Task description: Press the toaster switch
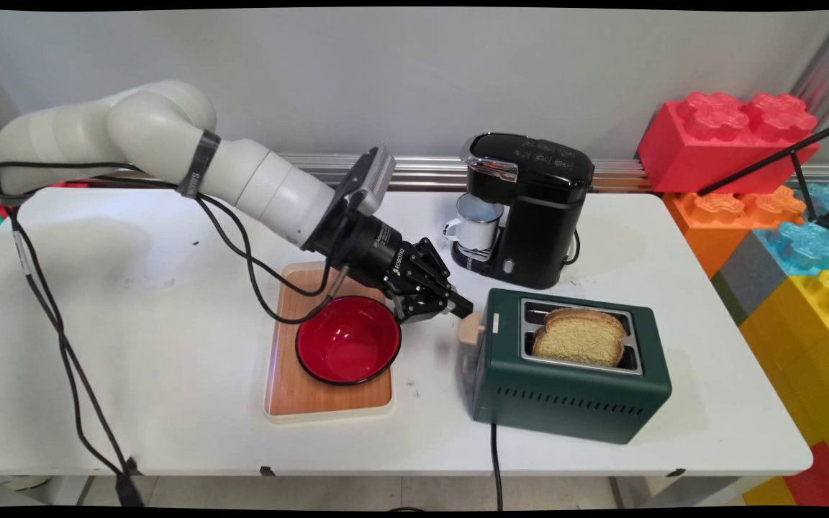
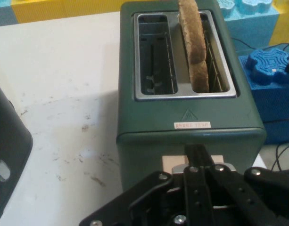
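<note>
My end effector (image 1: 450, 308) sits at centre frame in the main view, its fingers drawn together to a point and carrying nothing. That point lies against, or just short of, the toaster's lever (image 1: 470, 332), the beige tab on the end face of the toaster (image 1: 565, 388). In the hand view the tab (image 2: 175, 163) shows directly above my linkage at the bottom edge, with one dark finger (image 2: 197, 155) crossing it. I judge there is contact, though my own linkage covers the meeting point and I cannot confirm it.

The relation that matters: the toaster lies straight ahead of my end effector, to the right in the main view, its long axis running away from me in line with my approach. The lever is on the near end face, slightly below my fingertips.

The bread (image 1: 581, 337) stands in the slot nearer the bottom of the main view, well proud of the top. The other slot (image 2: 156, 56) is empty.

Adjacent items: a red bowl (image 1: 348, 339) on a wooden tray (image 1: 328, 399) lies just left of and beneath my wrist. A black coffee maker (image 1: 529, 208) with a white mug (image 1: 476, 224) under its spout stands behind, toward upper centre, clear of my end effector. All rest on the white counter (image 1: 170, 331).
</note>
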`<state>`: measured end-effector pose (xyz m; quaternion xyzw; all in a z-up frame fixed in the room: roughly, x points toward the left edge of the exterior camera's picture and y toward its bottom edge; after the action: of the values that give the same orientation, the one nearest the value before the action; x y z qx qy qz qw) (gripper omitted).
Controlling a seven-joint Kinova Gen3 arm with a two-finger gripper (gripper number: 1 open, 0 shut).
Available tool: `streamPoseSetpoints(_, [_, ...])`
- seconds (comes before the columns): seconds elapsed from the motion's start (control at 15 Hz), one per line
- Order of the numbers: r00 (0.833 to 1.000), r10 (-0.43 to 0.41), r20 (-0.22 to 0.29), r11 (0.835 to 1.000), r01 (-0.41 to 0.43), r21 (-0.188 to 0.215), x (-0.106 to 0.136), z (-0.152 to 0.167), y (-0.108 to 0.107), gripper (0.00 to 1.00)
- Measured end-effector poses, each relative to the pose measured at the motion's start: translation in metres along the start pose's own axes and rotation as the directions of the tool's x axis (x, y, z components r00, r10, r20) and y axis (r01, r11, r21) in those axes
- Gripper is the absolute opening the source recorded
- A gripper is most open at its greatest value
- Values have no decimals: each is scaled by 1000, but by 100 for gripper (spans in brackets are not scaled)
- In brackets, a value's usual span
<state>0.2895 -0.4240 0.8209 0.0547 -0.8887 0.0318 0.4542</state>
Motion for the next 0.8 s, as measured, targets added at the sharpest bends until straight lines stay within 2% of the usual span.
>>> streamPoseSetpoints(0.8, [1000,-18,-19,1000,18,2,-8,15,-3,0])
